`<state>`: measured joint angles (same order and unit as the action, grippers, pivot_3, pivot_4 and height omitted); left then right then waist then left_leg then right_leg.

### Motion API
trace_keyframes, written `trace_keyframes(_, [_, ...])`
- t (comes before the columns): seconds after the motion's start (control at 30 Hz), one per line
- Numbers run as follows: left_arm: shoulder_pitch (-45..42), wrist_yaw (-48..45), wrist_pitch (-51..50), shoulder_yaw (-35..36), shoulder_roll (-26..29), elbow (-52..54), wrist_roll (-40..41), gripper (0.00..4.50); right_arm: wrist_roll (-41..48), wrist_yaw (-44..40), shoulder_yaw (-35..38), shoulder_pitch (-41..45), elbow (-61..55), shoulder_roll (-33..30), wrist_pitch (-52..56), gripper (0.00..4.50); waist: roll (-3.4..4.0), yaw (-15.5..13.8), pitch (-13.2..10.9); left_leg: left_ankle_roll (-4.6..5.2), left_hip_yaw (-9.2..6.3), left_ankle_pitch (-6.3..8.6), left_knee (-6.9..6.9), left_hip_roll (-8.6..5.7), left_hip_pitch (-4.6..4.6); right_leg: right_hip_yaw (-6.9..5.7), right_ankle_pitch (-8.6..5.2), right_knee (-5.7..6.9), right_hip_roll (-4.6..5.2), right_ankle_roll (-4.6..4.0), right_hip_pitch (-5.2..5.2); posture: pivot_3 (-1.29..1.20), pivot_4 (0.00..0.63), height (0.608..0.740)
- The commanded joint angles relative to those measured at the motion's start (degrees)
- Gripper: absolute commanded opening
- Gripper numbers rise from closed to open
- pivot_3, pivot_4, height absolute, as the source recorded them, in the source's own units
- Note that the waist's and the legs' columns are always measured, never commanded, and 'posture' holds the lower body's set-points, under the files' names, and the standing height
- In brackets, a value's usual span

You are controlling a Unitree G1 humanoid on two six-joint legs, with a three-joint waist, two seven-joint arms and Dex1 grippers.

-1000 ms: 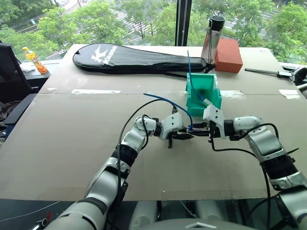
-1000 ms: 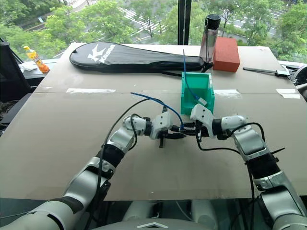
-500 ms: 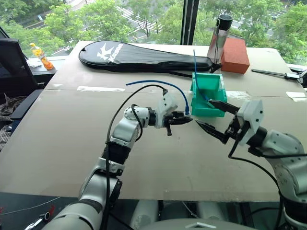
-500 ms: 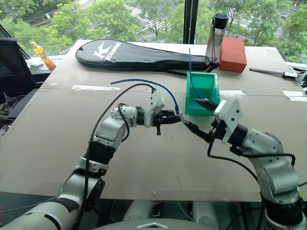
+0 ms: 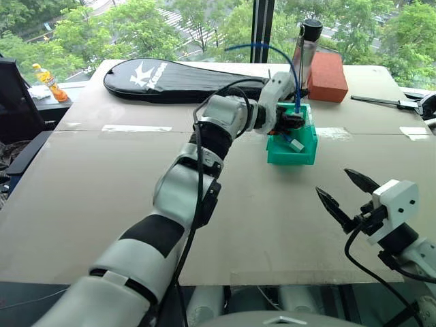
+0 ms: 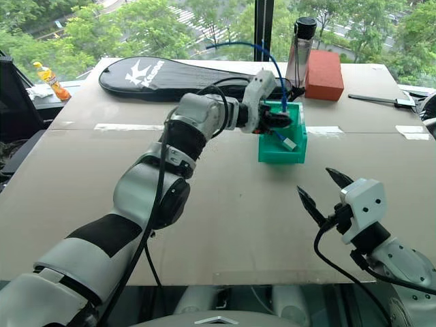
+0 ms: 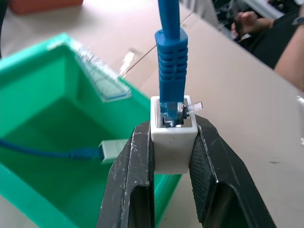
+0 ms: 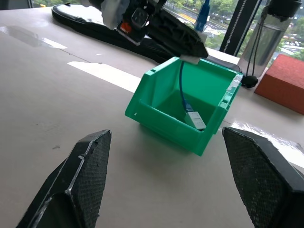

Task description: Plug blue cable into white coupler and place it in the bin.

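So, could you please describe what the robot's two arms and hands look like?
Both arms are glossy silver-grey with black joint bands and loose black cables running alongside. The left hand has smooth, scuffed black fingers; the right hand has pointed black fingers with textured pads and sits on a boxy white wrist housing.

A second cable (image 8: pixel 189 107) lies in the bin (image 5: pixel 291 153), with a bottle (image 5: pixel 304 51) and brick (image 5: pixel 324 77) behind.

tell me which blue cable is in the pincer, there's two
The one plugged into the white coupler, which the left pincer grips above the bin; that blue cable arcs up over the arm. The other cable lies loose inside the bin, untouched.
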<state>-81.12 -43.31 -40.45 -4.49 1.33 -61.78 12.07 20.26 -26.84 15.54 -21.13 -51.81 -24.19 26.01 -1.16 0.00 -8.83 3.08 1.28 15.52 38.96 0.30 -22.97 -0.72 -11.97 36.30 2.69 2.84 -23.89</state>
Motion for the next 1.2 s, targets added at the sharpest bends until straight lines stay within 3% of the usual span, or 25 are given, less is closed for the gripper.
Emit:
trace_keyframes(0.03, [-3.80, 5.30, 4.84, 2.43, -1.35, -5.92, -1.63, 1.46, -0.20, 1.14, 3.28, -2.50, -2.60, 0.39, -2.23, 3.71, -0.01, -0.16, -0.02, 0.00, 0.00, 0.00, -0.02, 0.01, -0.01, 0.00, 0.00, 0.00, 0.00, 0.00, -0.01, 0.00, 0.150, 0.740])
trace_keyframes(0.1, [-4.57, 4.94, 5.77, 3.14, -1.74, -7.69, -1.96, 2.21, 0.29, 1.22, 4.00, -3.81, -2.29, 0.81, -3.10, 3.71, -0.01, -0.23, -0.02, 0.00, 0.03, 0.00, -0.02, 0.03, -0.03, 0.02, 0.00, -0.04, 0.02, -0.01, -0.02, 0.00, 0.150, 0.740])
trace_keyframes(0.23, [-6.36, 3.27, 3.75, 5.41, -0.95, -8.21, -1.19, 4.21, 1.40, 0.86, 4.96, -4.07, -1.51, 0.47, -3.78, 3.71, -0.03, -0.54, -0.04, 0.00, 0.08, 0.00, -0.02, 0.01, -0.06, 0.05, 0.00, -0.11, 0.10, 0.02, -0.02, 0.00, 0.150, 0.740])
trace_keyframes(0.27, [-6.55, 2.31, 2.88, 5.80, -0.27, -7.92, -1.09, 4.46, 2.08, 0.75, 5.20, -3.60, -1.01, 0.31, -3.53, 3.71, -0.03, -0.60, -0.04, 0.00, 0.09, 0.00, -0.02, 0.01, -0.07, 0.05, 0.00, -0.13, 0.11, 0.02, -0.01, 0.00, 0.150, 0.740])
trace_keyframes(0.43, [-6.53, -4.94, -5.41, 7.21, 3.47, -2.13, 1.25, 4.46, 5.50, 0.70, 7.79, -0.03, 2.15, -1.37, -1.96, 3.71, -0.04, -0.61, -0.09, 0.00, 0.07, 0.00, -0.02, 0.03, -0.04, 0.04, 0.00, -0.10, 0.10, 0.01, -0.01, 0.00, 0.150, 0.740])
trace_keyframes(0.47, [-5.10, -6.22, -6.79, 6.52, 4.68, 1.55, 1.33, 4.50, 6.69, -0.14, 8.37, 1.03, 2.91, -2.51, -1.31, 4.24, -0.03, -0.62, -0.11, 0.00, 0.06, 0.00, -0.02, 0.03, -0.05, 0.02, 0.01, -0.09, 0.10, -0.01, -0.01, 0.00, 0.150, 0.740])
trace_keyframes(0.53, [-2.44, -7.47, -10.03, 5.84, 6.35, 8.04, 1.90, 4.50, 8.61, -1.58, 9.39, 2.32, 4.08, -4.34, -0.34, 4.48, 0.01, -0.60, -0.13, 0.00, 0.10, 0.00, -0.02, 0.03, -0.04, 0.07, 0.06, -0.07, 0.11, -0.09, -0.02, 0.00, 0.150, 0.740])
trace_keyframes(0.77, [17.57, -9.91, -17.97, 5.19, 15.80, 41.27, 7.00, 4.50, 12.12, -7.95, 11.77, 10.00, 13.79, -13.71, 1.04, 4.48, 0.09, 0.20, -0.15, -0.02, 0.21, -0.01, -0.08, 0.07, 0.09, 0.26, 0.14, -0.03, 0.12, -0.23, -0.01, 0.00, 0.150, 0.740])
trace_keyframes(0.87, [28.43, -10.24, -13.91, 6.29, 19.19, 54.67, 9.12, 4.50, 13.90, -10.36, 12.04, 12.42, 16.40, -17.02, 2.23, 4.48, 0.10, 0.06, -0.17, -0.04, 0.14, -0.01, -0.09, 0.09, 0.07, 0.25, 0.14, 0.01, 0.16, -0.24, -0.01, 0.00, 0.150, 0.740])
trace_keyframes(0.93, [36.80, -9.96, -0.83, 8.86, 18.59, 61.18, 8.94, 4.50, 15.03, -11.79, 12.03, 13.39, 16.94, -18.52, 2.80, 4.48, 0.13, -0.36, -0.17, -0.06, 0.12, -0.02, -0.10, 0.09, 0.09, 0.33, 0.14, 0.01, 0.26, -0.26, 0.00, 0.00, 0.150, 0.740])
trace_keyframes(1.2, [56.93, -16.98, 10.98, 13.08, 27.48, 66.47, 12.70, 4.50, 16.80, -16.01, 16.27, 12.44, 18.81, -23.30, 4.70, 4.48, 0.17, -1.11, -0.15, -0.04, 0.11, -0.01, -0.10, 0.07, 0.08, 0.28, 0.01, -0.05, 0.45, -0.52, 0.04, 0.00, 0.150, 0.740])
